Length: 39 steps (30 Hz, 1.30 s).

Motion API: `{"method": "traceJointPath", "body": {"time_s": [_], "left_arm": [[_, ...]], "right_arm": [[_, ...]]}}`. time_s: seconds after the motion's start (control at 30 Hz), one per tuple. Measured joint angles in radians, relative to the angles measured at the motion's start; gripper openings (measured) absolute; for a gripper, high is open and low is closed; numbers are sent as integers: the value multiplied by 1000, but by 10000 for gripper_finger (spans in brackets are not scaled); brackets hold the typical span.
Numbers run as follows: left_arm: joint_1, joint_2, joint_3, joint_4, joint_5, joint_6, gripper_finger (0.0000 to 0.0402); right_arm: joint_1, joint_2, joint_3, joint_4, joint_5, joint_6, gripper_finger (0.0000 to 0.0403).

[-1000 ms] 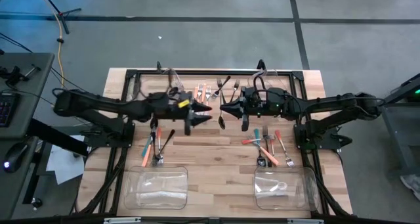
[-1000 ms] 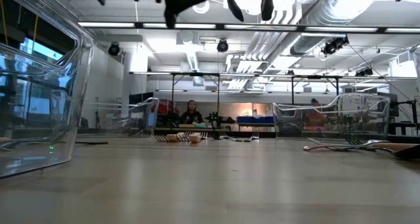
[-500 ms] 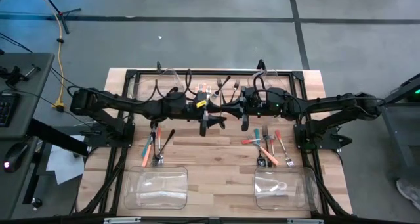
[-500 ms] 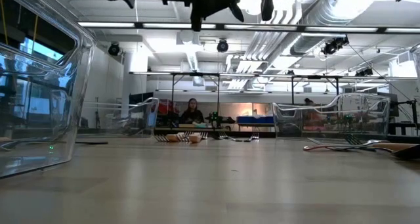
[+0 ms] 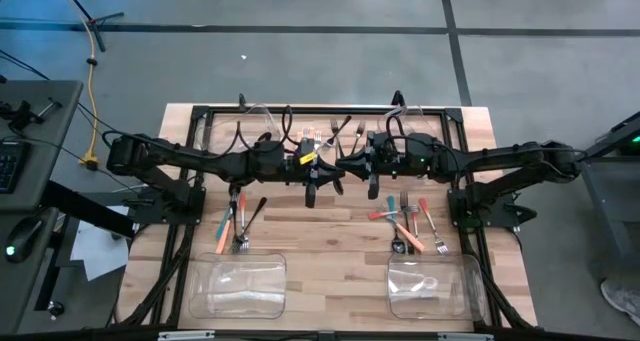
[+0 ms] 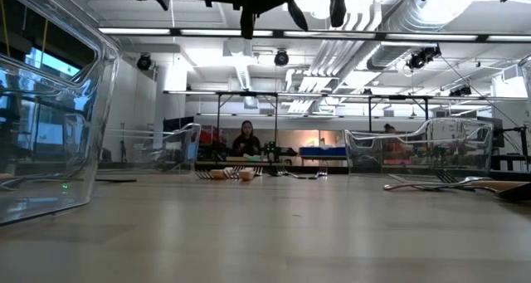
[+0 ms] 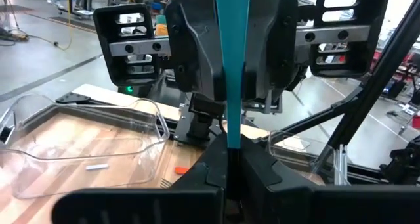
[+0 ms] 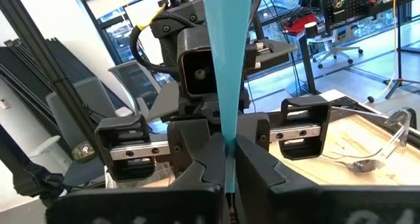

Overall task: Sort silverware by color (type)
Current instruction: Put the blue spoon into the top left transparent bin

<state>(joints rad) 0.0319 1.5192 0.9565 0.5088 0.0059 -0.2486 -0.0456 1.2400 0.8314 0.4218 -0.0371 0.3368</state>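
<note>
Behind wooden table [image 6: 265, 225]: seated person [image 6: 246, 139], ceiling strip lights [image 6: 274, 32].

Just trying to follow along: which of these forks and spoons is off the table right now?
The teal-handled piece, clamped between the left gripper and the right gripper above the middle of the table. The other silverware lies ungripped below.

Overhead camera straight down, low camera level across table [image 6: 265, 233], wrist cameras facing each other
</note>
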Motion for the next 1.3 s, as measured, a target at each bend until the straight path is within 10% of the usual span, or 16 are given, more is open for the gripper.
{"method": "traceJointPath", "body": {"time_s": [0.63,0.9,1.3], "left_arm": [[40,-289,-73,-341,-35,125,1],[28,-525,-301,-245,-124,52,1],[26,-630,-352,-248,-149,41,1]], "right_arm": [[-14,-226,0,-427,40,-50,236],[-11,-381,-26,-570,54,-84,248],[-11,-398,-109,-294,47,-136,248]]}}
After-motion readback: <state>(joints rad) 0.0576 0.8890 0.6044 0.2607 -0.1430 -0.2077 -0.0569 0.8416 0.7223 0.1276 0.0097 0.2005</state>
